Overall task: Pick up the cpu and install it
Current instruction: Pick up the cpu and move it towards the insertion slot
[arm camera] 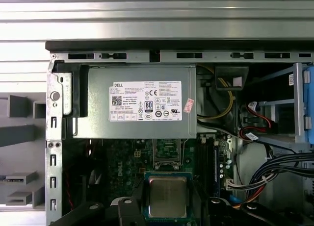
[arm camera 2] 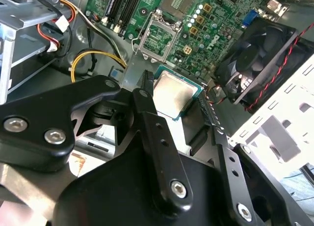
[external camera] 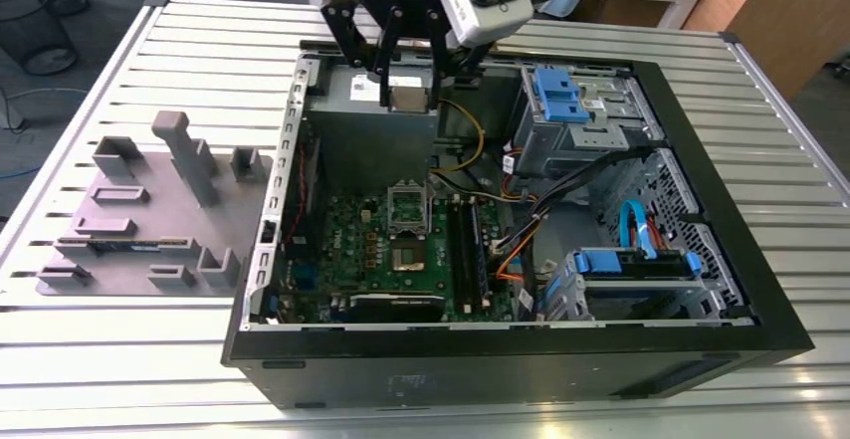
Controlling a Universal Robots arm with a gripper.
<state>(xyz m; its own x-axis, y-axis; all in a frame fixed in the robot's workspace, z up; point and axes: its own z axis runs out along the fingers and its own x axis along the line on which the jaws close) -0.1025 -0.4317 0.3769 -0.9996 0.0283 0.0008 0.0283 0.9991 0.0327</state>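
Above the open case (external camera: 531, 354), the gripper (arm camera 2: 177, 99) pinches the cpu (arm camera 2: 176, 92) by 2 opposite edges, a sound hold, I judge, for so light, stiff and fragile a chip.

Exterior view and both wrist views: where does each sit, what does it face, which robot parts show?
Exterior view: off the arm, looking down into the computer case; pincer gripping the cpu.
First wrist view: on the arm, facing the power-supply box; pincer.
Second wrist view: on the arm, facing the motherboard; pincer, close.
All share the cpu.
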